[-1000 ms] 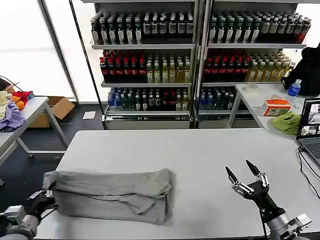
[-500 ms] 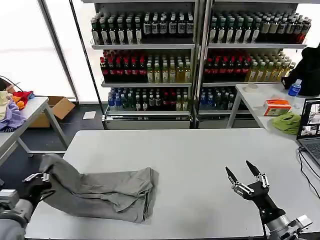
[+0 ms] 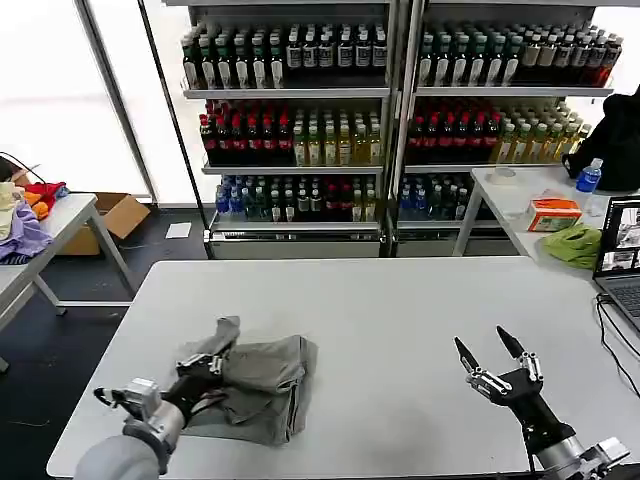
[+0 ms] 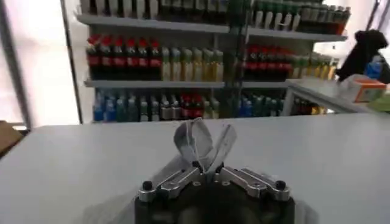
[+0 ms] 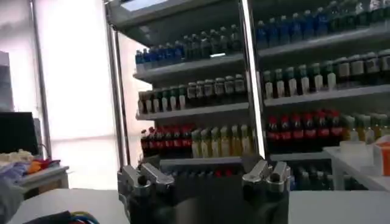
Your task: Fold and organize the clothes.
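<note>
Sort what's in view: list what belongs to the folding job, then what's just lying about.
Job:
grey polo shirt, bunched on the white table
left gripper, clamped on a fold of it
right gripper, open, idle

Lying about:
lime-green cloth
orange box
laptop
side-table garments

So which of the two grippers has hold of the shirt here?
The left gripper, fingers shut on a raised fold of the grey polo shirt. The right gripper hovers open, off to the side.
</note>
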You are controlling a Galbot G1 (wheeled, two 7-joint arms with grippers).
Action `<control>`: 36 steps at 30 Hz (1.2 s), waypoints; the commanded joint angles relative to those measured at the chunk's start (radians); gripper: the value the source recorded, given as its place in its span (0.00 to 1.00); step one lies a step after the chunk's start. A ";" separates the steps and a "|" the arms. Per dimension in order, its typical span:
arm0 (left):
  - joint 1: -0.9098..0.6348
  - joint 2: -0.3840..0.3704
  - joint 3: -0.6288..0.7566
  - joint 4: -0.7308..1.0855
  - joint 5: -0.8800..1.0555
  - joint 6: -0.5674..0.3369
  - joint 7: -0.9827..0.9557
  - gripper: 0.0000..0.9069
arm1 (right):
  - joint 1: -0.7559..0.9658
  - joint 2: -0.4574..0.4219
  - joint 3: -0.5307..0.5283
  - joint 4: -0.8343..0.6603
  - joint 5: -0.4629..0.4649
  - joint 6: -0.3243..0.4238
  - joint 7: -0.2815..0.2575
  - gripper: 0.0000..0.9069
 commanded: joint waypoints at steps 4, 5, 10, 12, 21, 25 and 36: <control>-0.085 -0.034 0.178 0.095 -0.023 0.027 0.012 1.00 | -0.003 0.005 0.013 -0.004 0.002 -0.001 0.001 1.00; -0.085 -0.036 0.169 0.084 -0.026 0.023 0.017 1.00 | -0.003 0.007 0.010 -0.005 0.001 -0.001 0.000 1.00; -0.104 -0.035 0.069 0.051 -0.094 -0.004 0.015 1.00 | 0.007 0.013 -0.021 -0.004 -0.006 -0.003 -0.001 1.00; -0.093 -0.020 0.032 0.011 -0.139 -0.008 0.016 1.00 | 0.014 0.013 -0.032 -0.005 -0.004 -0.006 0.001 1.00; 0.079 -0.008 -0.273 -0.199 -0.251 0.021 0.018 1.00 | 0.028 -0.001 -0.041 -0.015 0.005 -0.005 0.003 1.00; 0.179 -0.031 -0.454 -0.102 -0.071 0.041 0.075 1.00 | 0.030 -0.001 -0.050 -0.018 0.004 -0.001 0.002 1.00; 0.243 -0.081 -0.439 0.135 0.069 -0.018 0.151 1.00 | 0.045 -0.007 -0.064 -0.015 0.007 -0.007 0.008 1.00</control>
